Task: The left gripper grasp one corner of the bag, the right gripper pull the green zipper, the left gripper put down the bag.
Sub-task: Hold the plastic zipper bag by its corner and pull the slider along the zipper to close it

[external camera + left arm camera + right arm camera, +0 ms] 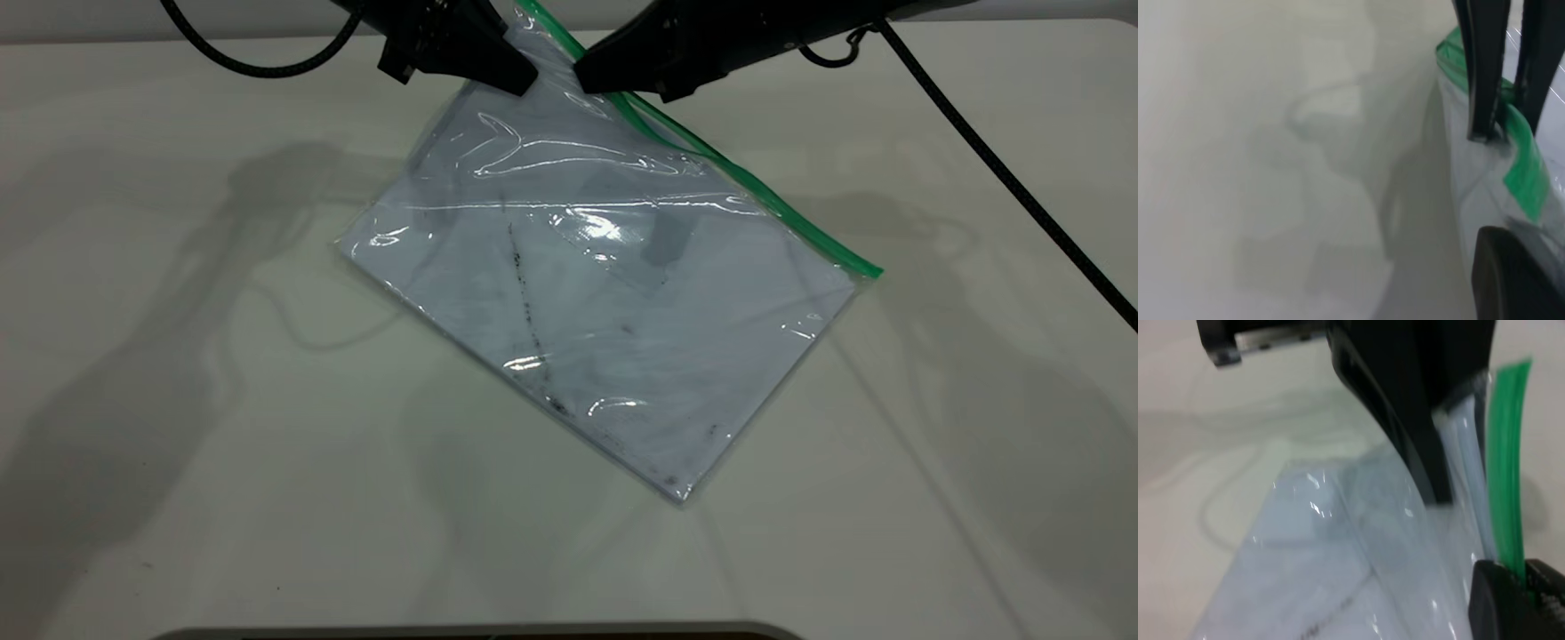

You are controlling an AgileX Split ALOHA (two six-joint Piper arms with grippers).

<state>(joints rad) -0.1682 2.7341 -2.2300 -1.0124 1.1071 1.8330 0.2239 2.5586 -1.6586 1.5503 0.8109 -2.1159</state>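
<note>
Bag (605, 293) lifted; both pincers grip its top.

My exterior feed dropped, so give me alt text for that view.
A clear bag tilts up off a white table, its top corner pinched by the left gripper. The right gripper meets the green zipper beside it.
</note>
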